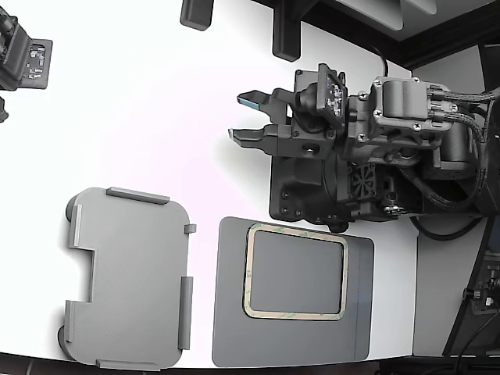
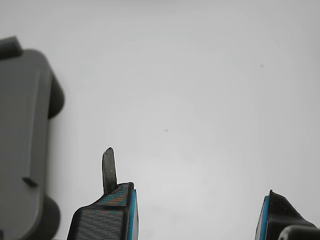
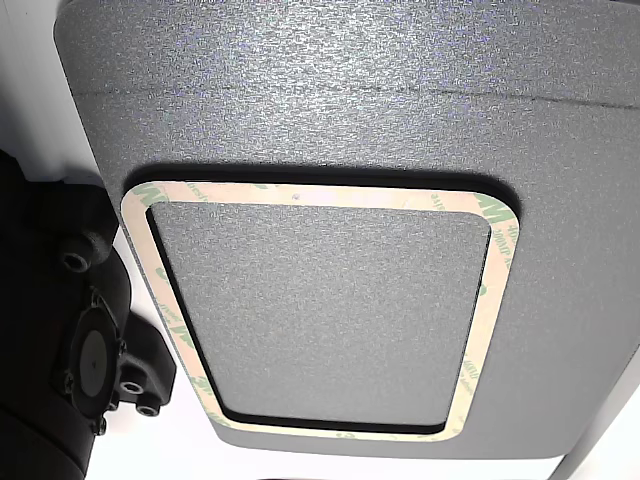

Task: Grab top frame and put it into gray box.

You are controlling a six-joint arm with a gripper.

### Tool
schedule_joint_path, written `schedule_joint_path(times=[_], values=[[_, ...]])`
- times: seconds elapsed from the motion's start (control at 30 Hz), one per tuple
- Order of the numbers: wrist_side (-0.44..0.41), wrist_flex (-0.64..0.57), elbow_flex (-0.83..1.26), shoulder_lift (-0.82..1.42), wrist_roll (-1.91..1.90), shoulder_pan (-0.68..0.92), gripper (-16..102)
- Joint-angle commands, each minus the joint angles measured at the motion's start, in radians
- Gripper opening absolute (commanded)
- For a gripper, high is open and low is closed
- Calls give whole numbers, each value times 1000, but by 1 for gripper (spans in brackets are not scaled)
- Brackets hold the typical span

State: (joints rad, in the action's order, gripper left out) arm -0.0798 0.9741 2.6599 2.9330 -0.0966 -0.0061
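Observation:
The top frame (image 1: 248, 271), a thin beige-tan ring with greenish mottling, lies flat on a dark grey mat (image 1: 234, 320) near the table's front edge. In the other view the top frame (image 3: 300, 194) shows close up on the mat (image 3: 350, 90). The gray box (image 1: 129, 277) is a light grey tray with nothing in it, at the exterior view's left of the mat. My gripper (image 1: 244, 117) hovers over bare white table, behind the mat, open and holding nothing. The wrist view shows both fingertips (image 2: 107, 215) wide apart and a corner of the gray box (image 2: 20, 140).
A second arm's head (image 1: 23, 58) sits at the exterior view's far left top. Two dark blocks (image 1: 285, 35) stand at the back edge. My arm's black body (image 1: 344, 172) stands just behind the mat. The table's front edge runs just below the box and mat.

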Motion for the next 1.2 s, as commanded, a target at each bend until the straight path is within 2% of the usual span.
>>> schedule_joint_path(times=[0.0, 0.5, 0.6, 0.7, 1.0, 1.17], values=[[-44, -3, -23, 21, -29, -11, 100], [-63, -3, -23, 21, -41, -11, 100], [-38, 2, -25, 21, -43, -25, 100], [23, -11, -25, 18, -11, -66, 100], [17, -29, -212, -138, 52, -61, 100], [2, -3, -360, -244, 267, -14, 99]])
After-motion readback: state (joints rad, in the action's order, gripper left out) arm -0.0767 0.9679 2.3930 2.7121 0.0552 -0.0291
